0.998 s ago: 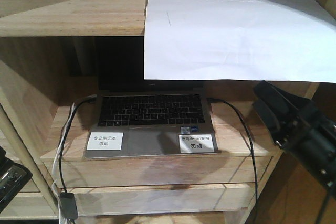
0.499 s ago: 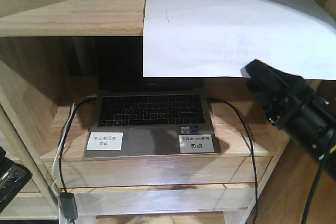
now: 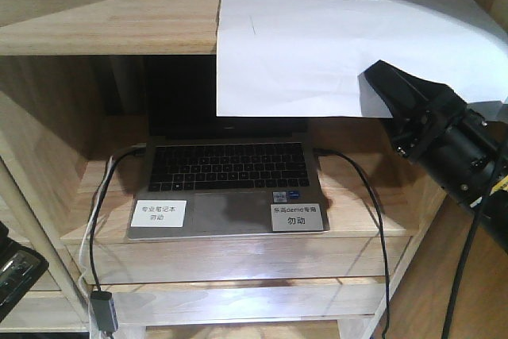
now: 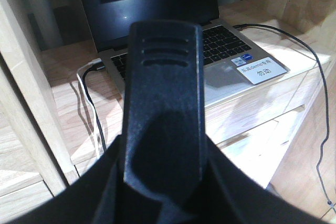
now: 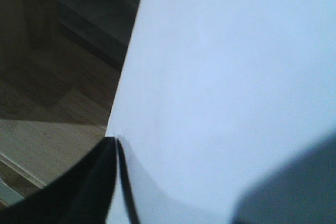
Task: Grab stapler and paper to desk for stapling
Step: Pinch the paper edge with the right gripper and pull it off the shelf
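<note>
The paper (image 3: 333, 45) lies on the top shelf and droops over its front edge; in the right wrist view the paper (image 5: 226, 77) fills most of the frame. My right gripper (image 3: 379, 77) is open at the sheet's lower right edge, one black finger (image 5: 100, 182) at the paper's border and the other a dark blur at the lower right. The black stapler (image 4: 165, 87) points away from the left wrist camera, and my left gripper (image 4: 163, 182) is shut on its rear. The desk is out of view.
An open laptop (image 3: 226, 188) with two white labels sits on the middle shelf below the paper. Black cables (image 3: 373, 220) run off both its sides. The wooden top shelf (image 3: 111, 21) and shelf uprights (image 3: 40, 132) frame the space.
My right gripper has risen up and to the left from beside the laptop shelf to the paper's lower right edge, now overlapping it. The paper has shifted slightly; the laptop has not moved.
</note>
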